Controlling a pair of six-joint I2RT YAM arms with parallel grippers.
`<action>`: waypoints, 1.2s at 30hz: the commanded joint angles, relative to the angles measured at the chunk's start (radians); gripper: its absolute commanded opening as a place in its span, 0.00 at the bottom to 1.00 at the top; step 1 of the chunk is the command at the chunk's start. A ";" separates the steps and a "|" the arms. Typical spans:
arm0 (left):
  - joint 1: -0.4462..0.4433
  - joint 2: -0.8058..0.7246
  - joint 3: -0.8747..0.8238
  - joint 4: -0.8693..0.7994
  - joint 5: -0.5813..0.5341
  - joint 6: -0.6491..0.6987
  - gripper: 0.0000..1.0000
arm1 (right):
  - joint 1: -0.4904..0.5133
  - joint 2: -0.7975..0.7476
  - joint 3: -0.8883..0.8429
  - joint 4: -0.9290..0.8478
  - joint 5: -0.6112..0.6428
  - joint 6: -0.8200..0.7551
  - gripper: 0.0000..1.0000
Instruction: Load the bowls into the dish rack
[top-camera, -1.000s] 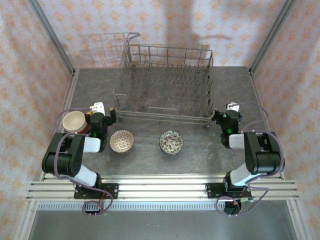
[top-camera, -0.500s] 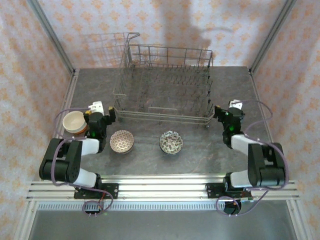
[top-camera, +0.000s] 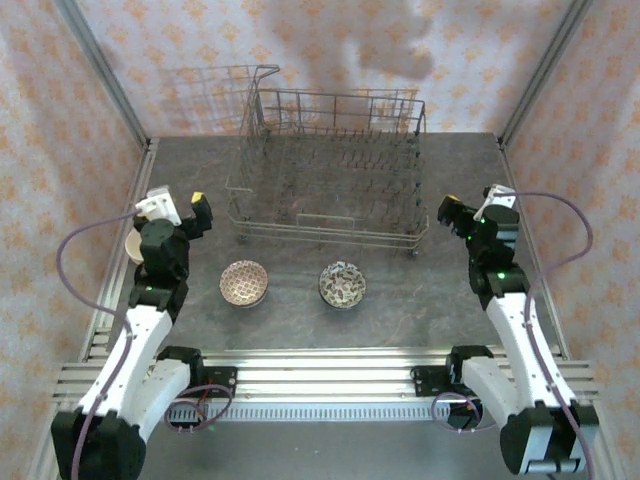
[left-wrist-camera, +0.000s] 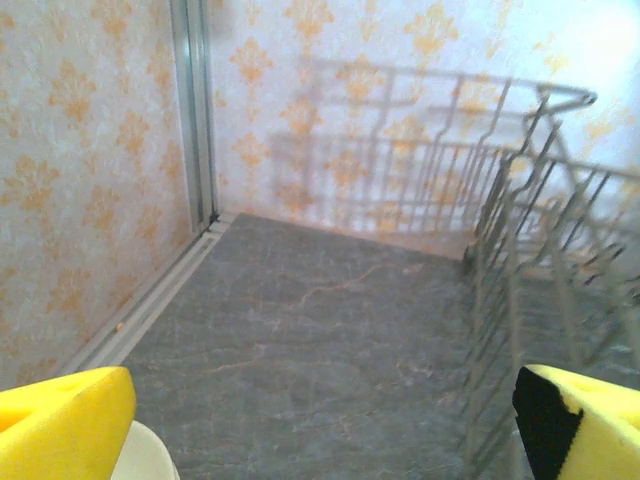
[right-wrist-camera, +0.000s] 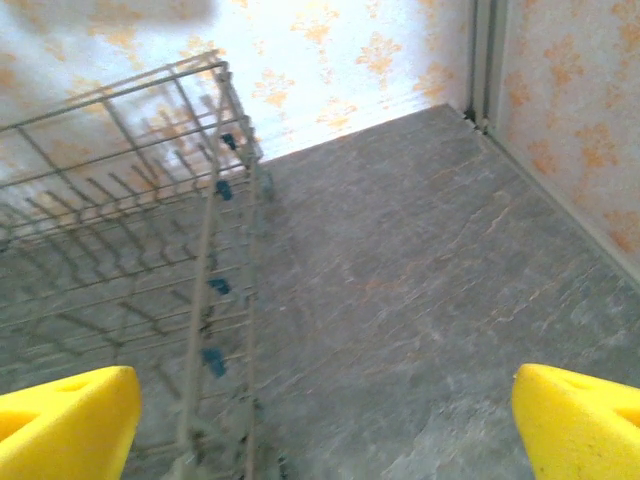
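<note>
- Both arms have been raised and stretched forward since the earlier frame, away from their folded poses; bowls and rack have not been shifted.
- Left claw (top-camera: 178, 206) is held wide open and empty, over the counter's (top-camera: 400, 320) left edge, beside the rack's left end.
- Right claw (top-camera: 472, 207) is likewise spread wide with nothing gripped, just off the rack's right end.
- Key relation: the plain cream round ceramic bowl (top-camera: 132, 248) lies just behind and below the left claw, toward the arm's base, partly hidden by the wrist; its rim is seen under the left yellow finger pad (left-wrist-camera: 60, 420).
- The brown speckle-patterned round bowl (top-camera: 244, 282) is placed nearer the left arm; the grey-patterned round bowl (top-camera: 342, 284) sits between the arms, judged slightly nearer the right.
- All three bowls sit upright, openings up; being round, no long axis is offered.
- The large grey wire dish rack (top-camera: 325, 180) stands behind them, long side across the counter; nothing has been loaded yet.
</note>
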 joint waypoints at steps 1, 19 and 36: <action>-0.020 -0.055 0.116 -0.431 0.139 -0.135 0.97 | 0.007 -0.024 0.082 -0.283 -0.149 0.064 0.92; -0.710 0.079 0.290 -0.825 0.057 -0.385 0.65 | 0.350 -0.062 0.034 -0.468 -0.317 0.206 0.63; -0.854 0.548 0.468 -0.745 0.152 -0.431 0.67 | 0.512 0.173 -0.024 -0.334 -0.238 0.255 0.56</action>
